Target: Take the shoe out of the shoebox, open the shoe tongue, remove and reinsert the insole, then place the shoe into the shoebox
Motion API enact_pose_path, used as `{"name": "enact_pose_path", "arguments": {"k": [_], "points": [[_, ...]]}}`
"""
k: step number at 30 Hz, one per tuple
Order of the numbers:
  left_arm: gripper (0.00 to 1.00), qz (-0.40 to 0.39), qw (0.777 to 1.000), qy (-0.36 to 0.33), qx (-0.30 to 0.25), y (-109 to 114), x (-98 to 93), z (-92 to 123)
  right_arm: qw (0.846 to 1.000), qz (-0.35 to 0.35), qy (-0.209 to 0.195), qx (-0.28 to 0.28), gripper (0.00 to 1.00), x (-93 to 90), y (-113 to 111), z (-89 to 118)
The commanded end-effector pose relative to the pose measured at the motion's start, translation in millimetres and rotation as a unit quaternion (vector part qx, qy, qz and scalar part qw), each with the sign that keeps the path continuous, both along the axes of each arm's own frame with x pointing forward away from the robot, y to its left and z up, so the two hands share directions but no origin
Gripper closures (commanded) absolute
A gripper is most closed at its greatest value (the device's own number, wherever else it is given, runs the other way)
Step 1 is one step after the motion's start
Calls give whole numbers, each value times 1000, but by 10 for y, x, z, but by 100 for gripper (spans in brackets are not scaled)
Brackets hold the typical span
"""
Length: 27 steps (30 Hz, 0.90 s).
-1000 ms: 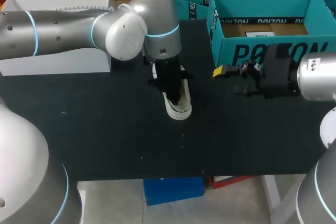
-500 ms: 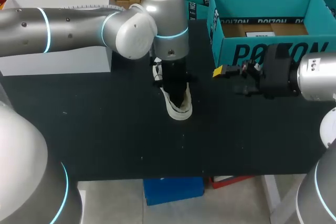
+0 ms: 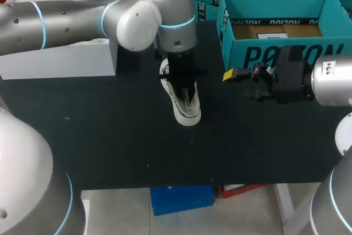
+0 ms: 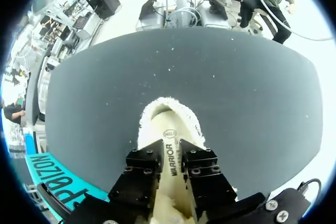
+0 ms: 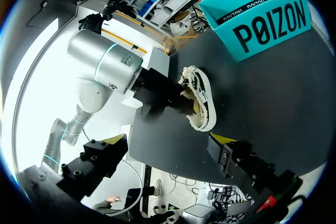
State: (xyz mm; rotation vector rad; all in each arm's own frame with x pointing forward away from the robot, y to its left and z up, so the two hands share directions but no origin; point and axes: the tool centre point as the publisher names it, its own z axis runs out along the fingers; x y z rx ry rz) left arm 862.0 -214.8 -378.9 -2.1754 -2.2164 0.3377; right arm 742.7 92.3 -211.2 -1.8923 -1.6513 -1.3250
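I hold the left gripper [image 4: 170, 151] down in the shoe [image 3: 187, 109], starting to open and leave the insole [image 4: 169, 134] there, with the right gripper [image 5: 167, 141] spread apart, standing clear

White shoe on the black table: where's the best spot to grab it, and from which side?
Probably the rounded heel, from above, pinching across its narrow width. The white shoe stands upright on its sole, heel bare, while the left end effector sits over the opening behind it.
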Motion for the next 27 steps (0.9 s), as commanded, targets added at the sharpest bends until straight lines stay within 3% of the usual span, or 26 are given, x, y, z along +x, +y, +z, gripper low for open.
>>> {"name": "enact_pose_path", "arguments": {"k": [1, 4, 6, 8, 9, 16, 27], "points": [[67, 9, 1000, -15, -12, 182, -59, 322, 1000, 0, 0, 1, 0, 0, -3, 1], [73, 22, 999, -4, -43, 241, -66, 459, 1000, 0, 0, 1, 0, 0, -3, 1], [83, 33, 997, -5, -64, 288, -47, 533, 1000, 0, 0, 1, 0, 0, -3, 1], [98, 45, 995, 1, -88, 337, -15, 582, 1000, 0, 0, 1, 0, 0, -3, 1], [100, 55, 993, 2, -105, 377, 14, 618, 1000, 0, 0, 1, 0, 0, -3, 1], [100, 116, 979, 0, -169, 580, 258, 747, 1000, 0, 0, 1, 0, 0, -3, 1], [100, 169, 966, -9, -197, 678, 718, 717, 1000, 0, 0, 1, 0, 0, -3, 1]]}}
